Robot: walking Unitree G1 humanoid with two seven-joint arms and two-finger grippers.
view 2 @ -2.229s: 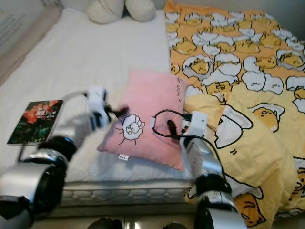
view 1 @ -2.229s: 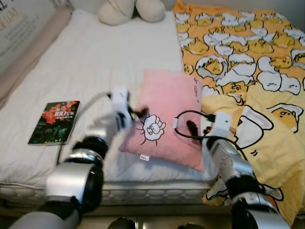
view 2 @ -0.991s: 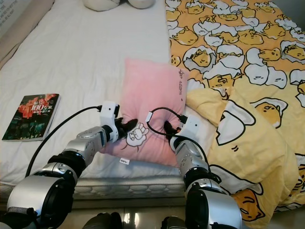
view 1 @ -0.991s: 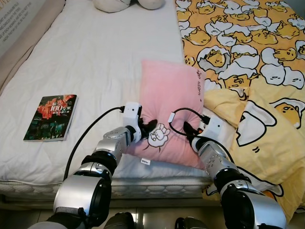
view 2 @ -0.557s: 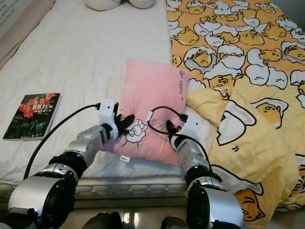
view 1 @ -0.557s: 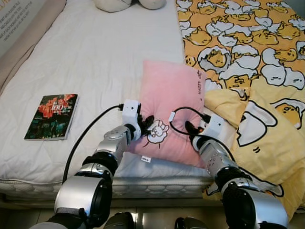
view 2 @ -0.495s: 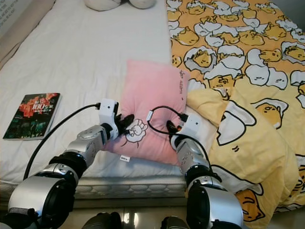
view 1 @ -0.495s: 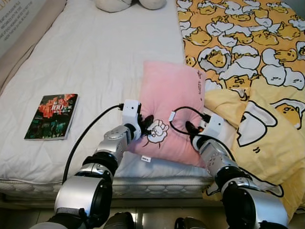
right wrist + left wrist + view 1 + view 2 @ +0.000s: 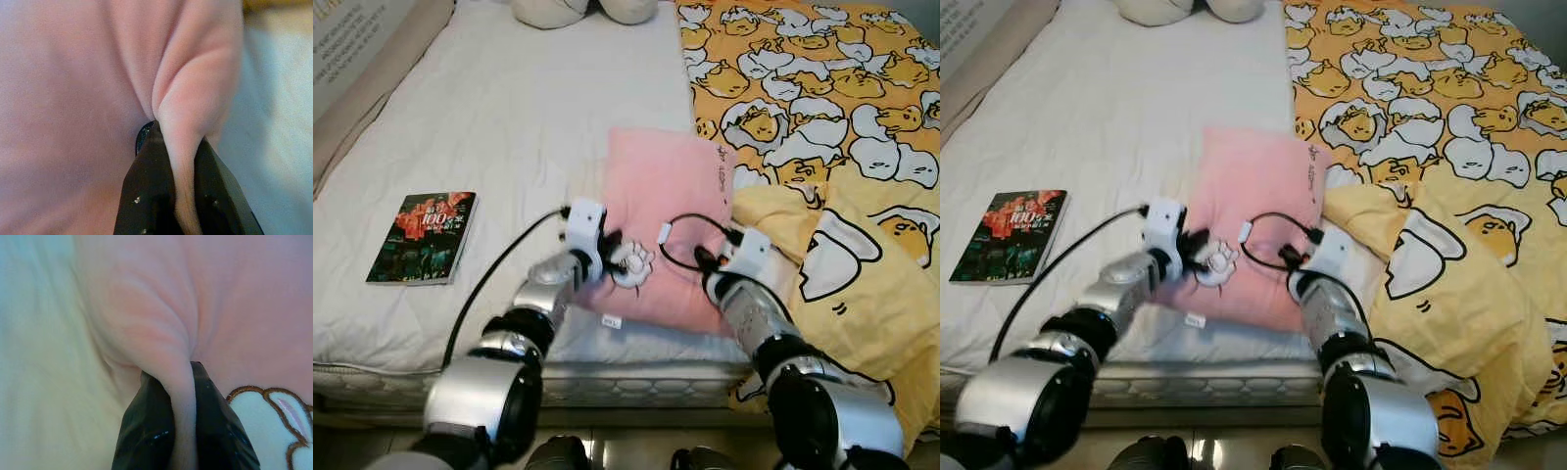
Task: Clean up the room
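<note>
Resting on the bed, pink pillow [image 9: 661,211]; wrist views reveal left hand [image 9: 182,418] and right hand [image 9: 177,188] pinching folds.

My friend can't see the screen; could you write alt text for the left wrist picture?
Close-up: the left end effector has its two black fingers shut on a pinched fold of the pink pillow. An embroidered white cartoon patch shows beside the fingers, and the white bedsheet lies alongside the pillow.

A fold of the pink pillow [image 9: 186,323] is pinched between the two black fingers [image 9: 146,431] of the left gripper [image 9: 182,431] at the bottom centre of the frame. White bed sheet [image 9: 44,357] fills the left side. A white embroidered patch [image 9: 269,426] with brown outline sits at the lower right.
</note>
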